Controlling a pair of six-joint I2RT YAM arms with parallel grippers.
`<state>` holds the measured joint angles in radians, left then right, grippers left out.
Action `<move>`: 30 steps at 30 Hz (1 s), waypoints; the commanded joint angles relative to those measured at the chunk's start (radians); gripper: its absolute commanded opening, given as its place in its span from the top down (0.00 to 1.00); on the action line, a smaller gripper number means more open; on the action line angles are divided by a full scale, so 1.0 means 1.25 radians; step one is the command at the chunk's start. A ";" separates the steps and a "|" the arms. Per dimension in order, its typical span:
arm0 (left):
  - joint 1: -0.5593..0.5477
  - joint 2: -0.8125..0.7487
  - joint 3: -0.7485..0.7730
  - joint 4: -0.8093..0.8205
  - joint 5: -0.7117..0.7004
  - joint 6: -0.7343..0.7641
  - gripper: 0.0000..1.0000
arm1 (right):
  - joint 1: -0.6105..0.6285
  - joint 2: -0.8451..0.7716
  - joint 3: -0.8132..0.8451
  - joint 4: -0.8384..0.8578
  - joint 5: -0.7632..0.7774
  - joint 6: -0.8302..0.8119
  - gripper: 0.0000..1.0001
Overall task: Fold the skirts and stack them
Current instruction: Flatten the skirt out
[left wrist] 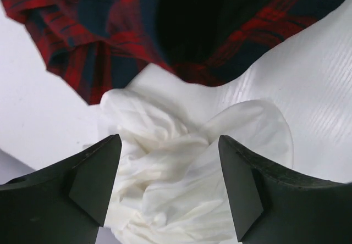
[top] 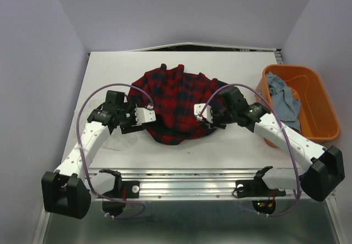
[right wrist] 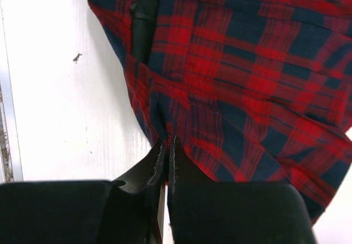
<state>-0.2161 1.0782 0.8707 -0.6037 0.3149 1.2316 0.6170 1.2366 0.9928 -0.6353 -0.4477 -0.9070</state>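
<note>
The red-and-black plaid skirt [top: 176,104] lies spread in the middle of the table. My right gripper [top: 201,114] [right wrist: 166,142] is shut on the plaid skirt's [right wrist: 247,62] near hem, with a pinch of cloth between the fingertips. My left gripper [top: 149,115] [left wrist: 169,145] stands open at the plaid skirt's [left wrist: 82,46] left edge. The crumpled thin white skirt [left wrist: 165,183] lies between and below its fingers, loose. From above, the white skirt [top: 125,139] shows only faintly under the left arm. The light blue denim skirt [top: 283,98] sits bunched in the tub.
An orange plastic tub [top: 319,120] stands at the table's right edge, just beyond the right arm. Grey walls close in the back and both sides. A metal rail [top: 181,178] runs along the near edge between the arm bases.
</note>
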 commanded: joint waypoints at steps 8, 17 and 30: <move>-0.014 0.061 -0.108 0.235 0.148 0.268 0.02 | 0.003 -0.038 0.127 0.039 0.064 0.067 0.99; -0.026 0.086 -0.142 0.240 0.184 0.331 0.08 | 0.003 -0.034 0.178 0.041 0.095 0.075 0.99; 0.030 0.098 0.054 0.193 0.223 0.035 1.00 | -0.077 -0.064 0.256 0.068 0.205 0.092 0.99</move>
<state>-0.2329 1.2831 0.7979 -0.3592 0.5362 1.4796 0.5961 1.2072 1.2011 -0.6250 -0.2638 -0.8146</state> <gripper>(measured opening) 0.030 0.038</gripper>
